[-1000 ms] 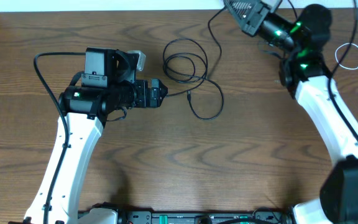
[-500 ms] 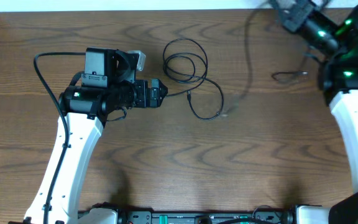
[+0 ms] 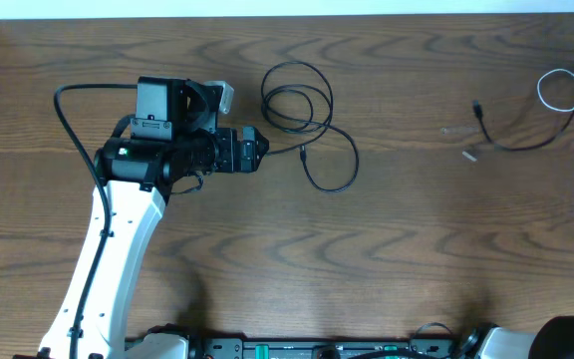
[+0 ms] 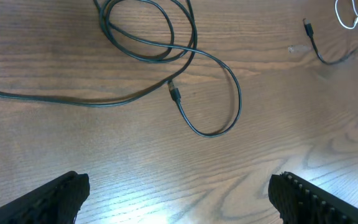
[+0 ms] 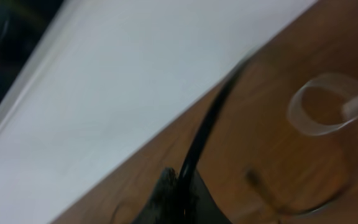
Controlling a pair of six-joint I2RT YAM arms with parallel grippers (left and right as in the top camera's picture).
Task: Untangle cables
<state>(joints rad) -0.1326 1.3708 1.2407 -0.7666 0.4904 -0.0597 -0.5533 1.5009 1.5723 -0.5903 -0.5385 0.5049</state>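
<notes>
One black cable (image 3: 297, 95) lies coiled on the table, and its loop (image 4: 229, 112) and plug (image 4: 174, 93) lie just ahead of my left gripper (image 4: 179, 182). That gripper (image 3: 262, 151) is open with nothing between its fingers (image 4: 61, 196). A second black cable (image 3: 511, 143) trails from its plug end (image 3: 476, 108) toward the right edge. Beside it a white cable (image 3: 561, 90) curls. My right gripper (image 5: 182, 193) is out of the overhead view. In the blurred right wrist view it is shut on a black cable (image 5: 213, 118), with the white cable's loop (image 5: 328, 106) beyond.
The wooden table (image 3: 267, 259) ends at a white strip (image 3: 267, 8) along its far edge, and this pale band (image 5: 104, 81) fills much of the right wrist view. My left arm (image 3: 118, 229) stretches from the front edge to the left middle.
My right arm has swung to the right, out of the overhead view. It has dragged the second black cable away from the coil to the right side. The left arm has not moved.
</notes>
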